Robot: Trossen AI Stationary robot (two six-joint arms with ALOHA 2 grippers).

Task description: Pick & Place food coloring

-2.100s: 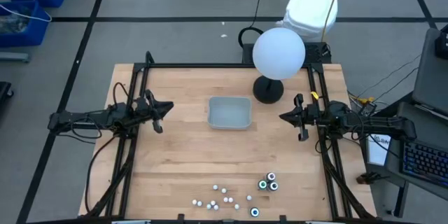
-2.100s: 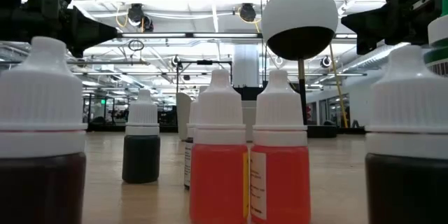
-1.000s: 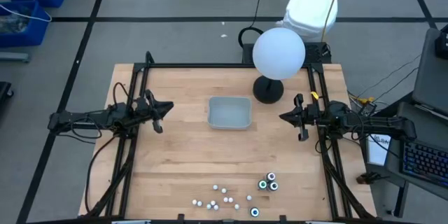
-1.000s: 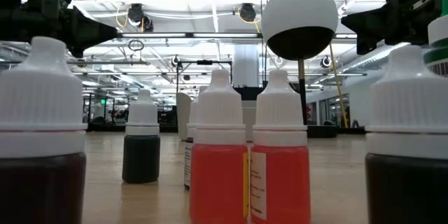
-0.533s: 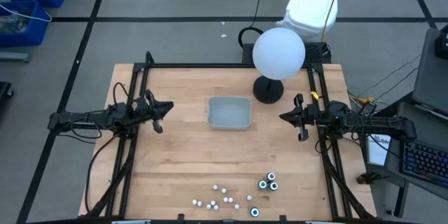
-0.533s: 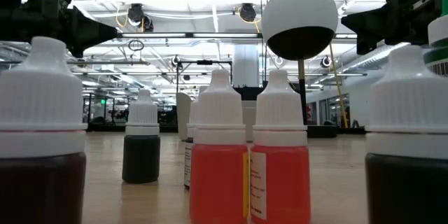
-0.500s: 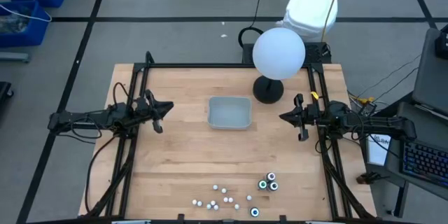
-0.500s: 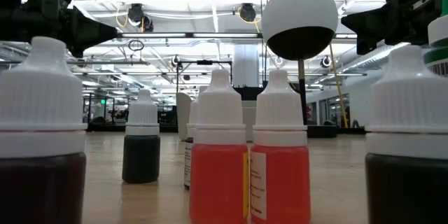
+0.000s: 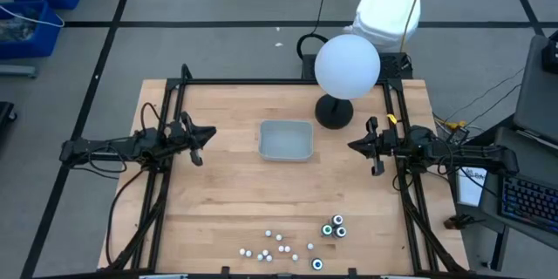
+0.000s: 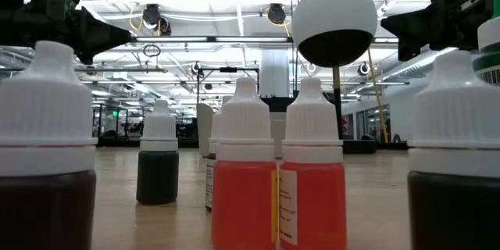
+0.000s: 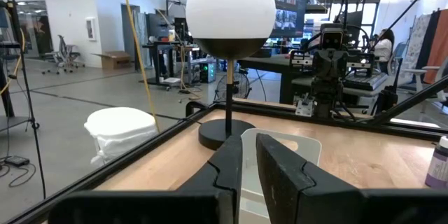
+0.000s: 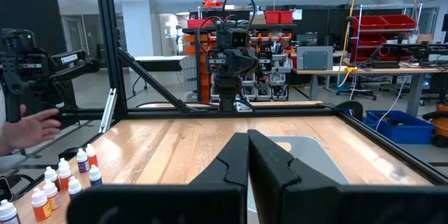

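The food coloring bottles point(image 9: 288, 244) stand on their bases near the table's near edge: several white-capped ones, and dark ones with teal-ringed tops point(image 9: 334, 227) to their right. In the low view they fill the foreground point(image 10: 277, 172). The grey tray point(image 9: 286, 139) rests at mid-table. My left gripper point(image 9: 212, 132) hovers at the left, level with the tray, its fingers point(image 11: 231, 161) a narrow gap apart with nothing between them. My right gripper point(image 9: 351, 146) hovers at the right, shut and empty point(image 12: 247, 140). Both point toward the tray, far from the bottles.
A large white globe point(image 9: 347, 66) on a black stand point(image 9: 334, 112) rises a little right of centre, just behind the tray. Black frame rails point(image 9: 166, 192) run along the table's left and right sides. A person's hand point(image 12: 28, 127) shows beyond the near edge, beside the bottles.
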